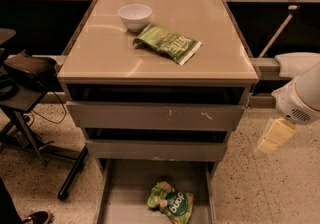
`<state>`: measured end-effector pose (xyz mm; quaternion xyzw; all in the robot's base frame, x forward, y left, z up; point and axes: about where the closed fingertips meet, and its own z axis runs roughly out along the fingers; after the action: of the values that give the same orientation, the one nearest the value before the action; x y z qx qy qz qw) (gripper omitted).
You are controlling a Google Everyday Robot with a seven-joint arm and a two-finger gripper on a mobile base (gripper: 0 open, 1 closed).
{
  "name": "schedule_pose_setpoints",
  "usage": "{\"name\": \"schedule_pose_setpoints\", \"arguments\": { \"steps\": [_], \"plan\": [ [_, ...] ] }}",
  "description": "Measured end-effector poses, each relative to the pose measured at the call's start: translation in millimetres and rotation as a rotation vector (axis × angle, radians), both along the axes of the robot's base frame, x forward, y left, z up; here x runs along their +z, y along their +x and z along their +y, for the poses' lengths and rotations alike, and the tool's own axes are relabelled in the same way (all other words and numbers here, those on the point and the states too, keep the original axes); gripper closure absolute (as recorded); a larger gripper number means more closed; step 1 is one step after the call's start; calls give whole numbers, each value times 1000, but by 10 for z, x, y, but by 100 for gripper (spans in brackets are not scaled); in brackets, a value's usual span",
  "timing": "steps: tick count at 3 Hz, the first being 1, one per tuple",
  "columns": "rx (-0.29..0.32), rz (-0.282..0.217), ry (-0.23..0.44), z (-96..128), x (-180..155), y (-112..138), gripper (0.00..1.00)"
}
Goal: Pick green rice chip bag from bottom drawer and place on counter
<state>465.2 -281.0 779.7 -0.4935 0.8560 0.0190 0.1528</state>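
The green rice chip bag (171,202) lies crumpled on the floor of the open bottom drawer (125,193), towards its right side. The beige counter (110,58) tops the grey cabinet above it. My gripper (274,137), a cream-coloured piece under the white arm, hangs at the right of the cabinet. It is level with the middle drawer front, well above and to the right of the bag, and holds nothing that I can see.
A flatter darker-green bag (167,43) and a white bowl (135,16) sit on the counter. Two taller drawer fronts (155,117) stick out above the bottom drawer. A black chair (25,73) stands at the left. A shoe (35,216) shows at bottom left.
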Motion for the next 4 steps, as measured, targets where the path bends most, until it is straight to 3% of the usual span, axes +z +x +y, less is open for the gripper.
{"name": "schedule_pose_setpoints", "arguments": {
  "steps": [1,2,3,4],
  "plan": [
    [-8,-37,63,123,-158,-135,0],
    [-59,-12,272,626,-821,-525,0],
    [-98,110,508,1531,-1667,-881,0],
    [-114,184,585,2208,-2229,-995,0]
  ]
}}
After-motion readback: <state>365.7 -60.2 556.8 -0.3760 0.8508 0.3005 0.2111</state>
